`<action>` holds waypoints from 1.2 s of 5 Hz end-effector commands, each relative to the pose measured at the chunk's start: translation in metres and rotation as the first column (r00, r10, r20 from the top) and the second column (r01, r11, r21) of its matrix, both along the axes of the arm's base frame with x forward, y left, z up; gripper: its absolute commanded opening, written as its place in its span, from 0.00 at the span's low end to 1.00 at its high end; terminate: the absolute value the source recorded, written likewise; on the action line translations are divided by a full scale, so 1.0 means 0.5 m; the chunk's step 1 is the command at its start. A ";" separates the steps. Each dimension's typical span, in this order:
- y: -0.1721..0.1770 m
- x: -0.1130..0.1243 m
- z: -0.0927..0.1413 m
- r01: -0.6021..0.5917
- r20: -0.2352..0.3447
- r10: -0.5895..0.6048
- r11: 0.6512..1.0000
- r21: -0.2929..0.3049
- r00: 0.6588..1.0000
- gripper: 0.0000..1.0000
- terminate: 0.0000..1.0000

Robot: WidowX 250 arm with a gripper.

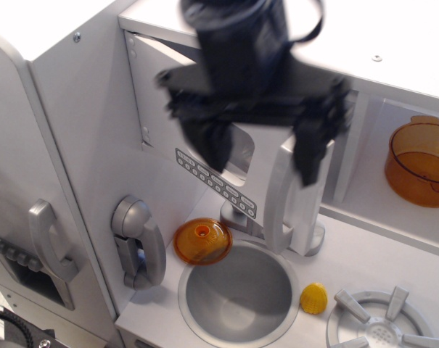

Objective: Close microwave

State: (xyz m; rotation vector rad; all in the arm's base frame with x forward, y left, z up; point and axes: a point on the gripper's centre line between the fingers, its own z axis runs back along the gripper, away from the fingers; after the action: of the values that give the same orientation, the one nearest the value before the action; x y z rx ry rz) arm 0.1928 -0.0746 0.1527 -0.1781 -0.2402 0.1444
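The microwave door (161, 119) is a flat light-grey panel with a row of small buttons (215, 181) and a long silver bar handle (281, 199). It stands swung part of the way across its compartment, its right edge still well out from the frame. My black gripper (261, 148) is motion-blurred directly in front of the door and hides most of the dark window. Its two fingers (213, 148) are spread wide apart and hold nothing.
A silver toy telephone handset (138, 243) hangs at lower left. An orange lid (202, 241) lies by the round sink (237, 293). There is a faucet (310, 235), a yellow piece (313, 298), a burner (382, 326), an orange pot (420, 161) on the right shelf, and a larger grey door (48, 246) at far left.
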 end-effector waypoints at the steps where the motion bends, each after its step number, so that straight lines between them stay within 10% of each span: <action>1: 0.078 -0.027 -0.108 0.007 -0.031 -0.004 0.995 0.103 1.000 1.00 0.00; 3: 0.091 0.061 -0.137 -0.084 -0.016 0.086 0.990 0.110 0.996 1.00 0.00; 6: 0.090 0.164 -0.097 -0.151 0.158 0.138 0.986 0.071 0.978 1.00 0.00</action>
State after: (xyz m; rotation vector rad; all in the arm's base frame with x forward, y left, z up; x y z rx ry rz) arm 0.2740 -0.0318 0.0880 -0.0802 -0.3705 0.2668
